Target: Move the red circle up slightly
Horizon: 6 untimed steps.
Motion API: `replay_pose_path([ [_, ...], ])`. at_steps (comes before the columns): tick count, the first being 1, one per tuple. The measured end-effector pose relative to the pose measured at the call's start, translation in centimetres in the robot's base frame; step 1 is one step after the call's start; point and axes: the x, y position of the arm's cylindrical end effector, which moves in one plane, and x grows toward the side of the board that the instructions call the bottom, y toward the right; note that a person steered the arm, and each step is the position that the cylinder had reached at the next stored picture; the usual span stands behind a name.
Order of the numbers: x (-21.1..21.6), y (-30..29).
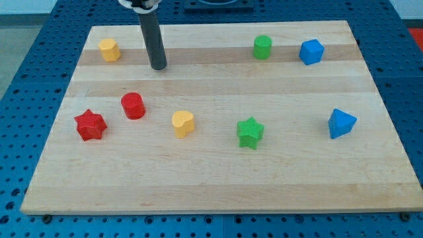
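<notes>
The red circle (133,106) is a short red cylinder standing at the left of the wooden board (218,178). A red star (90,125) lies just to its lower left, apart from it. My tip (158,67) rests on the board above and a little to the right of the red circle, with a clear gap between them. The dark rod rises from the tip to the view's top edge.
A yellow hexagon block (110,49) sits at the top left, left of my tip. A yellow heart (182,123) lies right of the red circle. A green star (250,132), a green cylinder (262,47), a blue cube (310,51) and a blue triangular block (341,123) lie to the right.
</notes>
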Motion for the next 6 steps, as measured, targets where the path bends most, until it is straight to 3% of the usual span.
replay_pose_path([
  [2, 0.1, 0.0],
  [4, 15.0, -2.4],
  [5, 18.8, -1.6],
  [6, 19.5, -0.9],
])
